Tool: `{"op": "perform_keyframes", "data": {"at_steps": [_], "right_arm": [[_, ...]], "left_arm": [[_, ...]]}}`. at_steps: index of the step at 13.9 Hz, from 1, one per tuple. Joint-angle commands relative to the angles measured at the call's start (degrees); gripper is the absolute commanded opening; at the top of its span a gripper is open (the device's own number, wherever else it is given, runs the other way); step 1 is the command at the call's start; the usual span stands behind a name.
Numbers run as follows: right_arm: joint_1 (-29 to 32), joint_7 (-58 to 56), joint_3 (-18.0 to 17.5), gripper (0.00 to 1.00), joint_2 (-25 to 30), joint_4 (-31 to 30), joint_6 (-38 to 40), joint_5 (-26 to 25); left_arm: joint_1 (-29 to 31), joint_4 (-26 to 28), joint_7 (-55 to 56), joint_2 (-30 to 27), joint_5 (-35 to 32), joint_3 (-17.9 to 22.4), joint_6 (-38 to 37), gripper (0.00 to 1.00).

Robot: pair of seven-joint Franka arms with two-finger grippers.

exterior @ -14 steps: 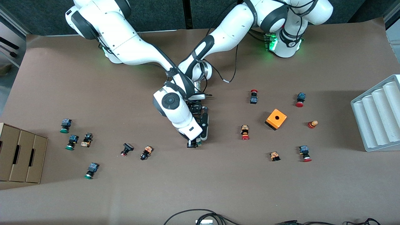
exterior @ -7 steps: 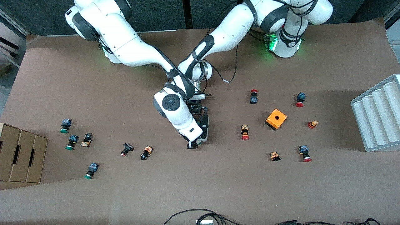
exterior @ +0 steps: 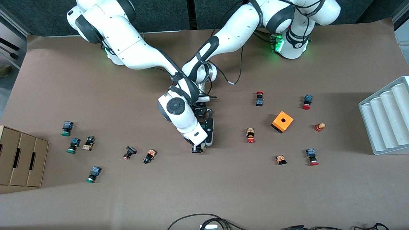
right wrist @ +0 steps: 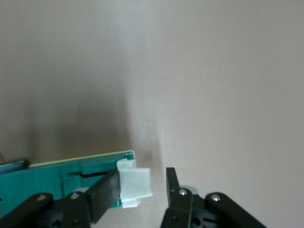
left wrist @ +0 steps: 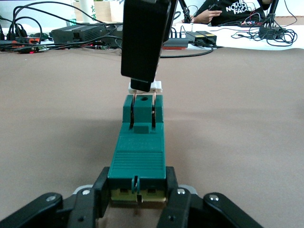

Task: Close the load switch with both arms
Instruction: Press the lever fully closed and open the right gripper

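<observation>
The load switch [left wrist: 137,149] you're working on is a long, narrow green block held up off the brown table [exterior: 223,185] near its middle, with a ribbed top, two copper strips in a slot, and a white slider piece [right wrist: 134,183] at one end. Your left gripper [left wrist: 137,202] is clamped tight on the end opposite the slider. Your right gripper [right wrist: 137,190] stands at the slider end, one finger [right wrist: 104,194] pressed against the white piece.

Green load switch [left wrist: 138,152] is held up above mid-table, white slider [right wrist: 135,184] at its end.
</observation>
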State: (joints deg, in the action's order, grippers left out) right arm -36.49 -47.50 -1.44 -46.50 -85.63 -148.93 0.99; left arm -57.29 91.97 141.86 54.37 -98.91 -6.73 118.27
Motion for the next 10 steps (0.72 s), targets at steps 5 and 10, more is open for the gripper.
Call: {"op": "perform_keyframes", "data": {"at_steps": [5, 10], "right_arm": [[-0.07, 0.48, 0.65, 0.49, -2.19, 2.13, -1.18, -2.49], [0.01, 0.48, 0.65, 0.49, -2.27, 2.13, -1.8, -2.49]], "left_arm": [[0.07, 0.75, 0.52, -0.76, -0.59, 0.49, 0.64, 0.38], [0.07, 0.75, 0.52, -0.76, -0.59, 0.49, 0.64, 0.38]]}}
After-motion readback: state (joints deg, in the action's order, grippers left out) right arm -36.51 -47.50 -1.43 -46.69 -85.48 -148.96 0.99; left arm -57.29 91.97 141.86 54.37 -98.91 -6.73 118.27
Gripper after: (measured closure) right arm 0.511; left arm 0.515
